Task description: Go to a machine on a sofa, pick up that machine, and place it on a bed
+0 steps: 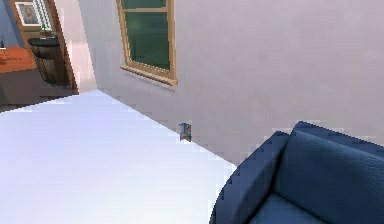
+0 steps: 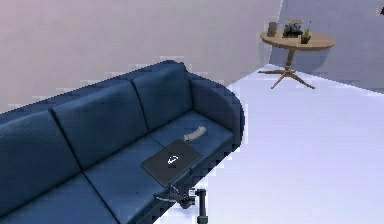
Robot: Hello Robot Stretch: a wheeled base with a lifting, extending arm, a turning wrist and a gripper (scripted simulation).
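Pale floor (image 2: pixel 310 150), plain wall (image 1: pixel 260 60). Gripper (image 2: pixel 178 194), bottom centre of arm side view, at sofa front edge; we cannot tell finger state, nor whether anything is held. Machine (image 2: pixel 172 162), flat dark slab, lies just above on blue sofa (image 2: pixel 90 130) seat; we judge arm positioned for pickup. Grey object (image 2: pixel 193 133) beyond it. Round table (image 2: pixel 297 40) upper right. Window (image 1: pixel 147 35) upper left of forward view.

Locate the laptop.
Arm side view, lower middle: the laptop lies flat on the sofa's rightmost seat cushion, a small grey thing just beyond it, the gripper just below.
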